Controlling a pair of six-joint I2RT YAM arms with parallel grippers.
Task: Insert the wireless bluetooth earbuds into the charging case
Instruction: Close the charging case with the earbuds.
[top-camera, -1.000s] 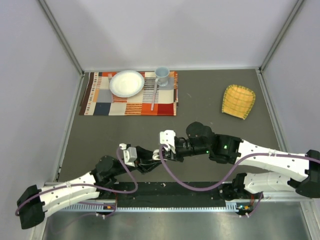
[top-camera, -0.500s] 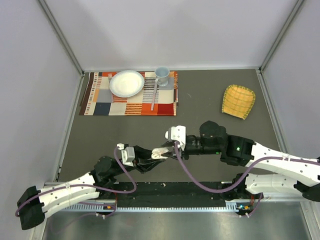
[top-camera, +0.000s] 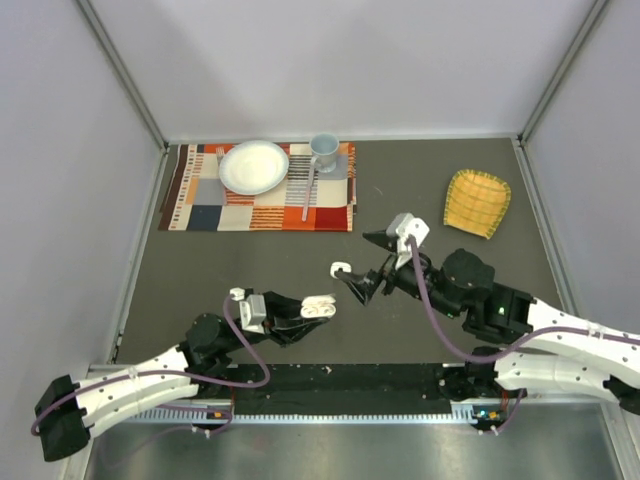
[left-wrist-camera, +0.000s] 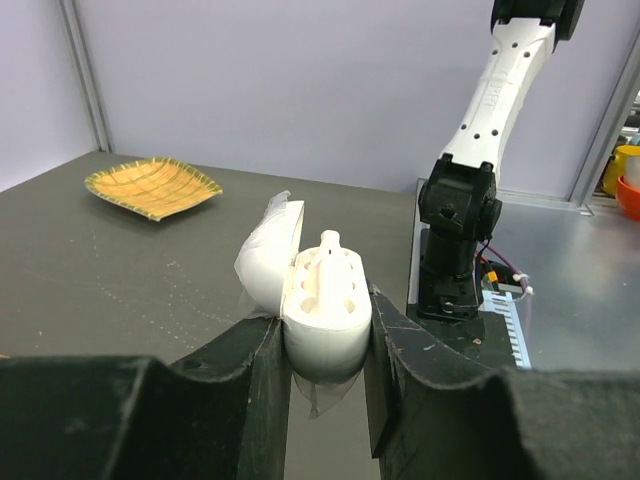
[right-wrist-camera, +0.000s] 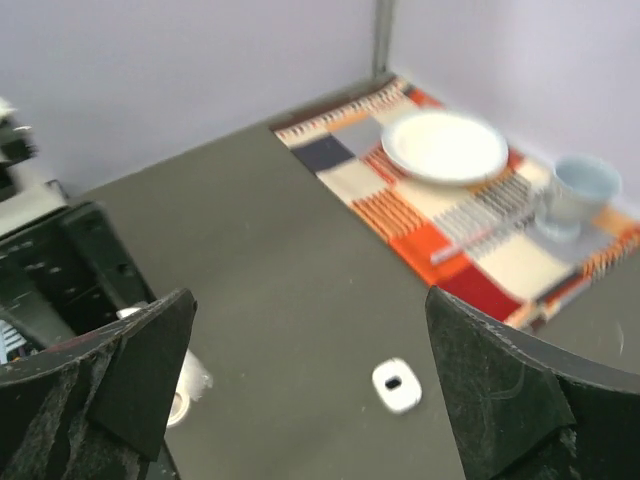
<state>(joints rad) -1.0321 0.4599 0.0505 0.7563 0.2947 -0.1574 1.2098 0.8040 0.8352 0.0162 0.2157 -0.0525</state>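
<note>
My left gripper (top-camera: 312, 310) is shut on the charging case (top-camera: 320, 306), a white oval held above the table with its lid open. In the left wrist view the case (left-wrist-camera: 325, 305) sits clamped between both fingers, lid (left-wrist-camera: 268, 255) swung left, and one earbud's stem (left-wrist-camera: 330, 245) stands up out of a socket. My right gripper (top-camera: 365, 262) hangs open and empty, up and to the right of the case. A small white earbud (top-camera: 340, 268) lies on the dark table beneath it, and it appears blurred between the open fingers (right-wrist-camera: 397, 386).
A patchwork placemat (top-camera: 230, 215) at the back left carries a white plate (top-camera: 253, 166), a pale blue mug (top-camera: 323, 150) and a knife (top-camera: 308, 195). A yellow woven dish (top-camera: 477, 202) lies at the back right. Grey walls enclose the table.
My right gripper has pulled back from the case, up and to the right, and its jaws have gone from nearly shut to wide open. A loose earbud now shows on the table. The left gripper keeps its hold.
</note>
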